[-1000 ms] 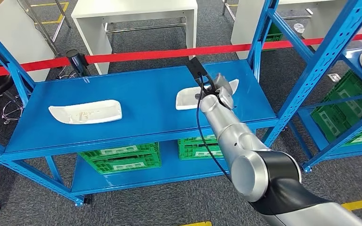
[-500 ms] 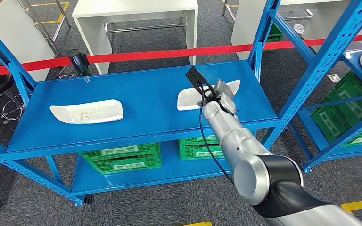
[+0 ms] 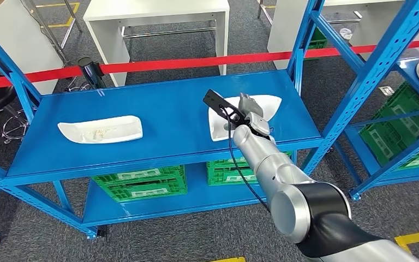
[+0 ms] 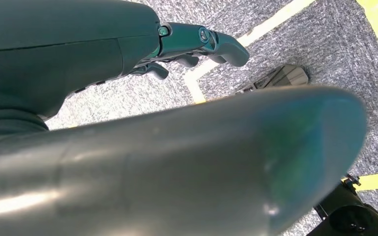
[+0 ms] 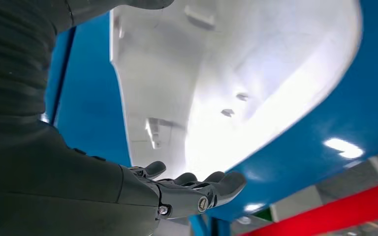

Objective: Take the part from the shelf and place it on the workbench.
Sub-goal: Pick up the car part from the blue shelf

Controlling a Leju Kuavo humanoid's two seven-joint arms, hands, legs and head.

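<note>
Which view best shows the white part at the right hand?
The right wrist view: the white part is seen close up, with its inner clips, beside the right hand. The head view shows it whole but small. The left wrist view faces the floor.

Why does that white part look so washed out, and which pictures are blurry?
Right wrist view: glare bleaches the white part, and the shelf reflects lamps. Left wrist view: the close robot arm is out of focus. Head view: sharp, evenly lit.
</note>
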